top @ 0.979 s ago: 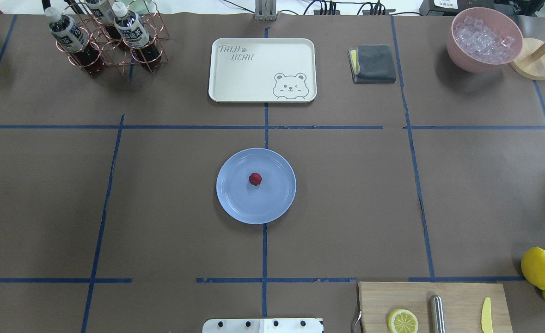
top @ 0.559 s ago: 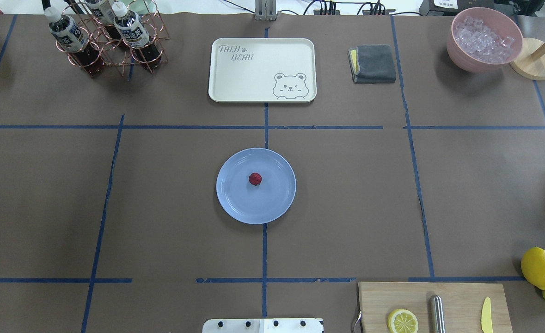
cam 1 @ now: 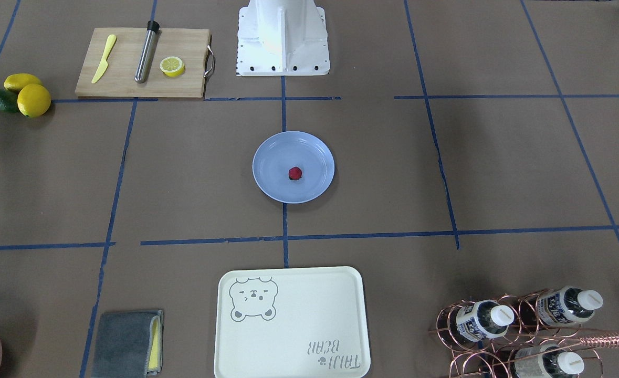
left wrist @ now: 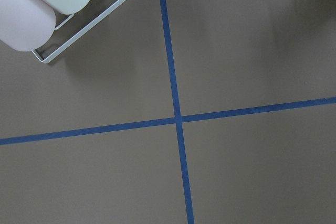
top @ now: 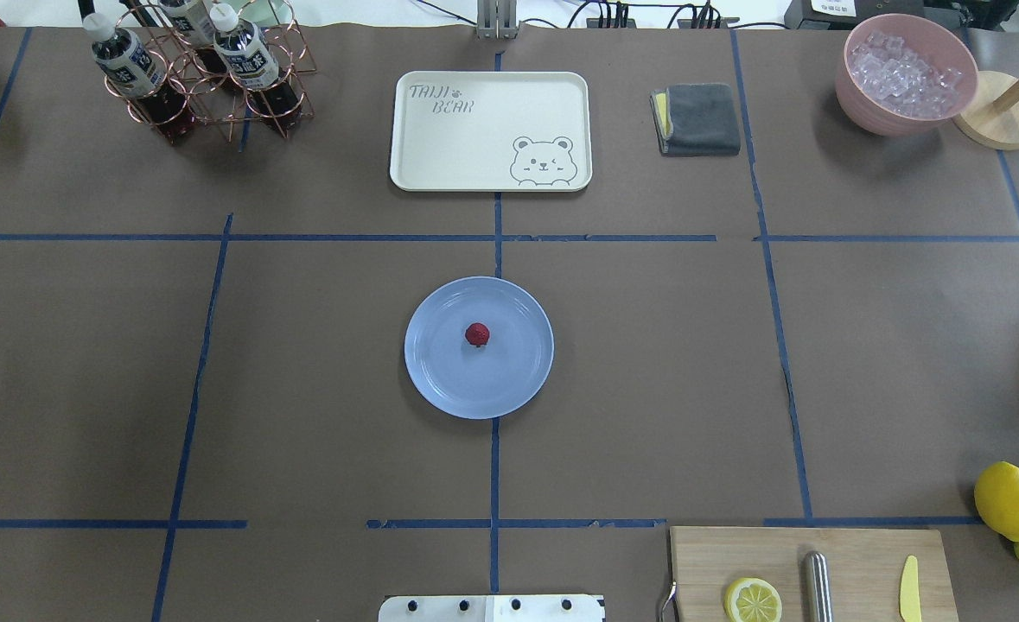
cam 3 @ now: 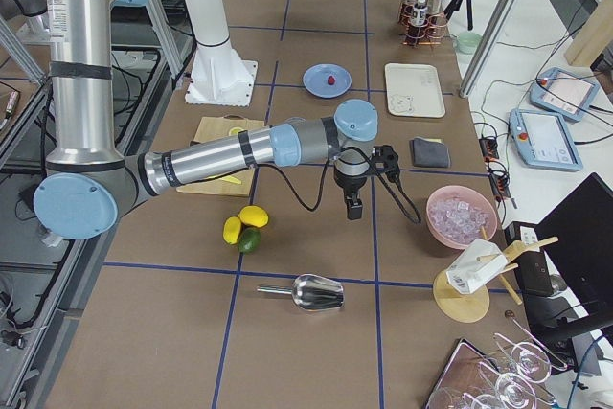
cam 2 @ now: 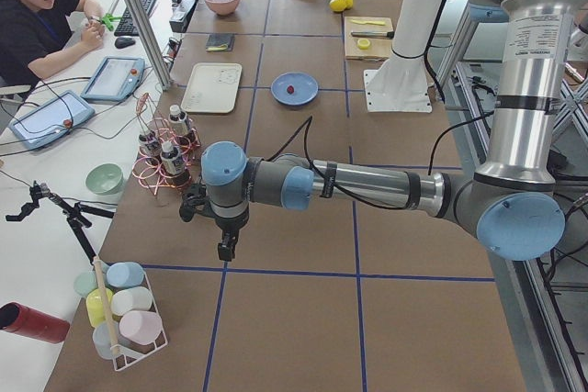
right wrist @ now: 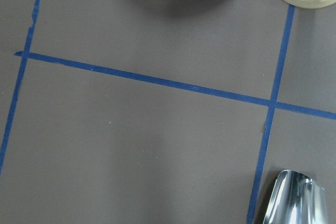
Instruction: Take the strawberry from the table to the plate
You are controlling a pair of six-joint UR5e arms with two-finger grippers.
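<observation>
on your table, brown paper crossed by blue tape, you have the blue plate at centre, a cream tray, grey cloth, cutting board, lemons, bottle rack.

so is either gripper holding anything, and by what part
Nothing visibly. The strawberry lies loose on the plate, far from the left gripper and right gripper, whose jaws cannot be judged.

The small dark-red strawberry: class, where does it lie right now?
In the overhead view the small dark-red strawberry lies near the middle of the round light-blue plate, between the robot's base and the cream rectangular bear tray.
</observation>
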